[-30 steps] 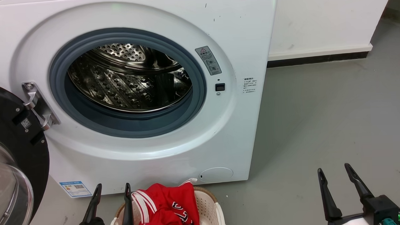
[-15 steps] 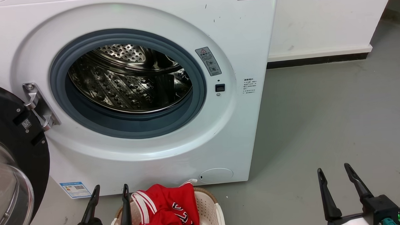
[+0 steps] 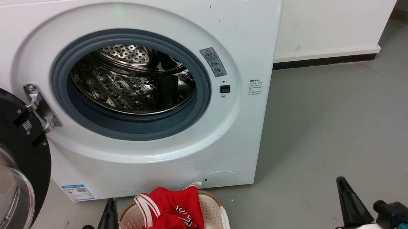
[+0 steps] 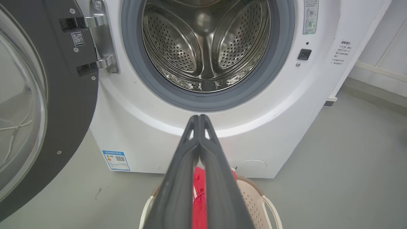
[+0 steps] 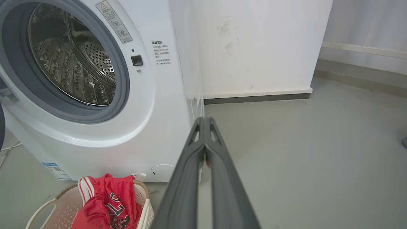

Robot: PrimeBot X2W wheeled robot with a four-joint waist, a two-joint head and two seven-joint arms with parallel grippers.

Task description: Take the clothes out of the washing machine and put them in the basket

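Spread a second ago, the fingers of the left gripper (image 4: pixel 199 118) and the right gripper (image 5: pixel 203 120) are now pressed shut, empty. At 12 o'clock the washing machine (image 3: pixel 248 31) is seen, its drum (image 3: pixel 131 83) bare. At 6 o'clock the basket (image 3: pixel 212 209) is set, the clothes (image 3: pixel 170 210) heaped over its rim. They could be tipped out if the basket is nudged by the left gripper beside it.

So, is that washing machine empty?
Empty, as far as shows: the drum is bare perforated steel in all three views, and the red clothes lie in the basket.
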